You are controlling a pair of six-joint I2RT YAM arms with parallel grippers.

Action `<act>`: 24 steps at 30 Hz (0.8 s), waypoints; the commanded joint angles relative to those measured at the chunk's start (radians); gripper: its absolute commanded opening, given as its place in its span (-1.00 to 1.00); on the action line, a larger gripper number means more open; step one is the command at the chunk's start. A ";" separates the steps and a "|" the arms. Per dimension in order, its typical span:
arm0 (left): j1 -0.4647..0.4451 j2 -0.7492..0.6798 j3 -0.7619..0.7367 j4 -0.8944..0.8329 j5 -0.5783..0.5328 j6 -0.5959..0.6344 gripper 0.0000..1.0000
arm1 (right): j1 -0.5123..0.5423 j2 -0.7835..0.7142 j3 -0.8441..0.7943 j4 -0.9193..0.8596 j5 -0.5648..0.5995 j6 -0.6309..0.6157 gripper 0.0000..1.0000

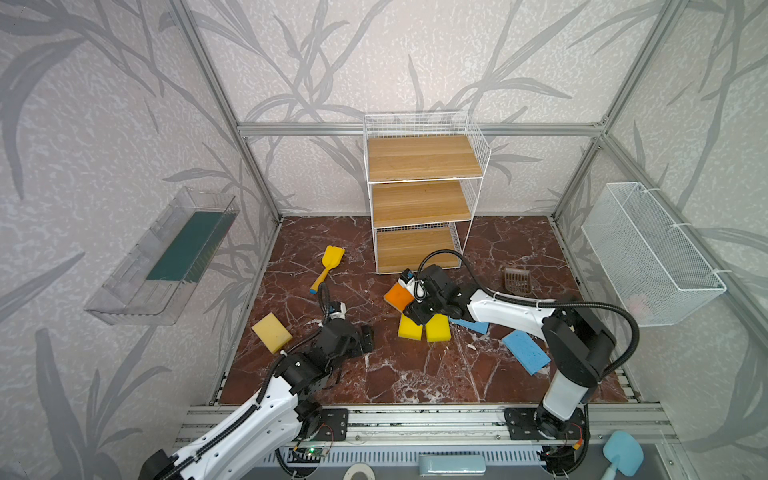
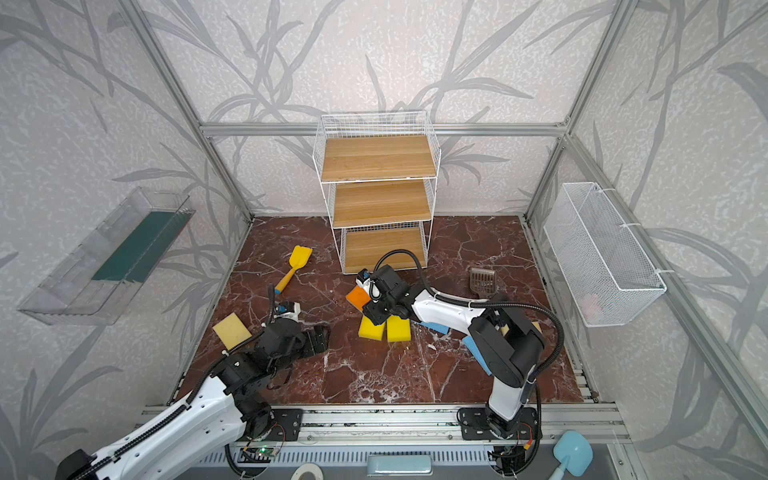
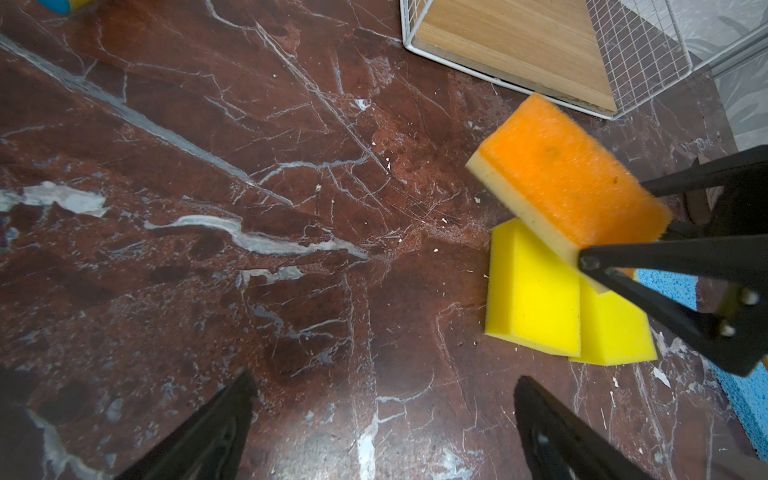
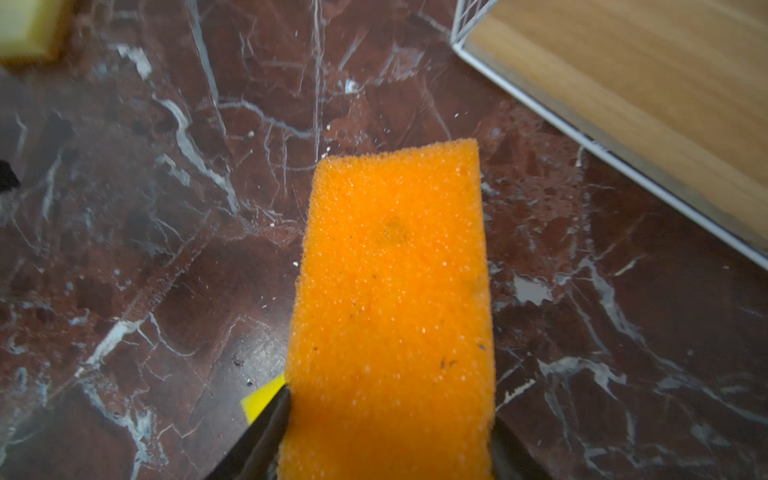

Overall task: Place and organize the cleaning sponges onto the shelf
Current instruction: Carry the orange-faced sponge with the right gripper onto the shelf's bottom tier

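The right gripper (image 4: 388, 409) is clamped on the rectangular orange-faced, beige-backed foam sponge (image 4: 395, 270), tilted over two bright-yellow foam sponges (image 3: 532, 286) at 6 o'clock of the white wire shelf with wooden boards (image 1: 419, 160); the left gripper (image 3: 382, 380), at 7 o'clock, is spread wide and empty

I see the shelf (image 1: 422, 158) far centre, a shovel (image 1: 326, 270) to its near left and a scoop (image 1: 516, 280) to its right. Before it, a raised sponge (image 1: 398, 296) hangs over two sponges (image 1: 409, 328); another sponge (image 1: 271, 332) lies near left.
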 commanded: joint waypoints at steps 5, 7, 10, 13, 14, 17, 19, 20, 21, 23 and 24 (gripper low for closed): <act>0.006 0.019 0.008 0.020 -0.009 0.003 0.98 | -0.084 -0.119 -0.202 0.388 0.161 0.284 0.18; 0.007 0.024 0.009 0.026 -0.008 0.008 0.98 | -0.097 -0.109 -0.230 0.468 0.213 0.325 0.19; 0.008 0.029 0.009 0.032 -0.008 0.012 0.98 | -0.111 -0.066 -0.213 0.524 0.258 0.365 0.19; 0.008 0.031 0.011 0.035 -0.006 0.017 0.98 | -0.113 0.007 -0.173 0.577 0.283 0.381 0.18; 0.008 0.034 0.013 0.036 -0.006 0.017 0.98 | -0.112 0.033 -0.156 0.592 0.288 0.388 0.18; 0.008 0.034 0.013 0.041 -0.002 0.011 0.97 | -0.113 0.107 -0.106 0.631 0.294 0.420 0.18; 0.008 0.031 0.011 0.043 -0.001 0.004 0.97 | -0.113 0.161 -0.071 0.657 0.291 0.443 0.18; 0.008 0.030 0.008 0.044 -0.002 0.000 0.97 | -0.113 0.189 -0.051 0.667 0.287 0.463 0.18; 0.008 0.028 0.005 0.044 -0.004 -0.001 0.97 | -0.112 0.216 -0.031 0.674 0.287 0.481 0.18; 0.008 0.022 0.001 0.043 -0.005 -0.005 0.98 | -0.109 0.262 0.014 0.676 0.291 0.502 0.19; 0.009 0.018 0.001 0.038 -0.009 -0.005 0.97 | -0.105 0.283 0.037 0.674 0.295 0.507 0.18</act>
